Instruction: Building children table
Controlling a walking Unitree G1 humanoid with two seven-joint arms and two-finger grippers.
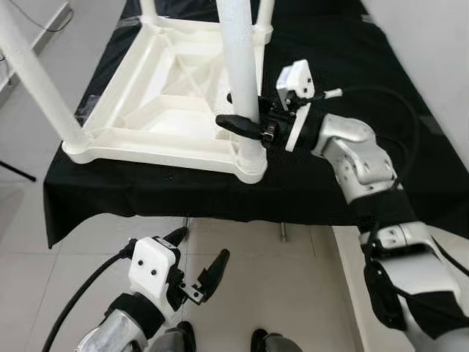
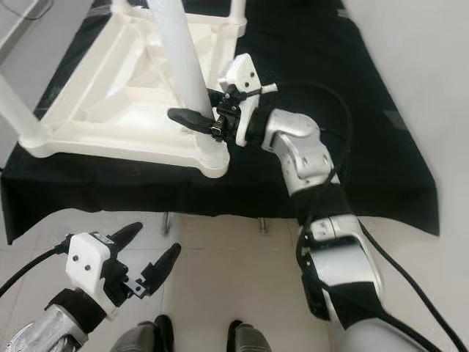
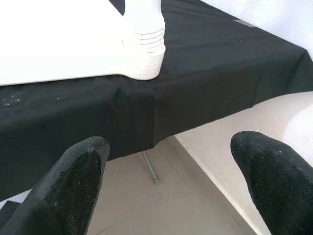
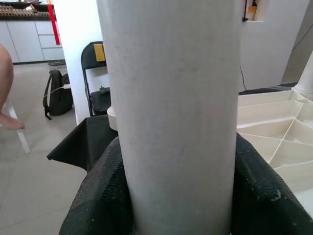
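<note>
Right gripper [image 1: 245, 125] around upright white table leg [image 1: 238, 59]

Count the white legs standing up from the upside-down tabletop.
4 in view: one leg at the near right corner, gripped by the right gripper; one at the near left corner; two at the far corners, cut off by the frame edge.

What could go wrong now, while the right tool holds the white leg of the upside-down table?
1. The table top lies near the front edge of the black cloth; pushing on the leg could possibly slide it off.
2. The right tool grips the leg low down, so the leg may lean if it is not fully seated.
3. The left tool hangs open below, giving no support.
</note>
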